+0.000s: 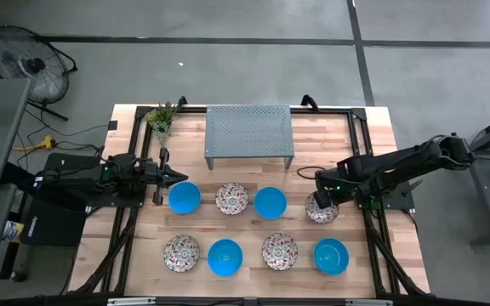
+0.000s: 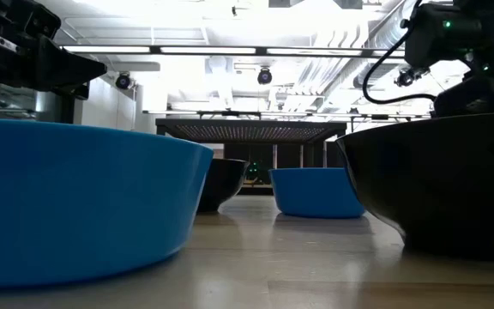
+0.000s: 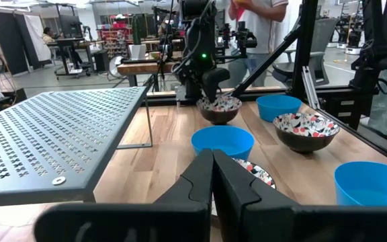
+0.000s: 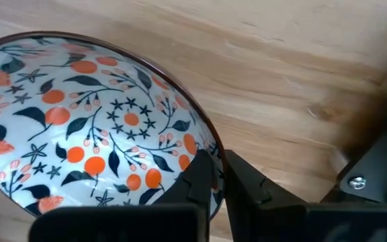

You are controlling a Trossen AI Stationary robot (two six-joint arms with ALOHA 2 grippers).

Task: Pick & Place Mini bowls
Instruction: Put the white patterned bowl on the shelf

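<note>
Eight mini bowls stand on the wooden table in two rows, on their bases. Far row: blue (image 1: 184, 197), floral (image 1: 231, 199), blue (image 1: 270, 202), floral (image 1: 323, 211). Near row: floral (image 1: 181, 253), blue (image 1: 225, 257), floral (image 1: 279, 251), blue (image 1: 331, 256). My right gripper (image 1: 319, 200) is at the far-right floral bowl (image 4: 93, 134), shut on its rim. My left gripper (image 1: 163, 177) hovers just left of the far-left blue bowl with its fingers (image 3: 212, 165) shut, touching nothing. My right gripper holds the floral bowl by its rim (image 4: 210, 144), on the side toward the table's far edge. One finger (image 4: 197, 176) is inside the bowl and one (image 4: 247, 181) outside, coming from above. In the left wrist view the bowl (image 3: 218, 109) appears to rest on the table, upright.
A grey perforated metal rack (image 1: 249, 134) stands at the far middle of the table. A small potted plant (image 1: 162, 117) sits at the far left corner. Black frame rails (image 1: 362, 136) run along the table's sides. A person (image 3: 257, 10) stands beyond the table.
</note>
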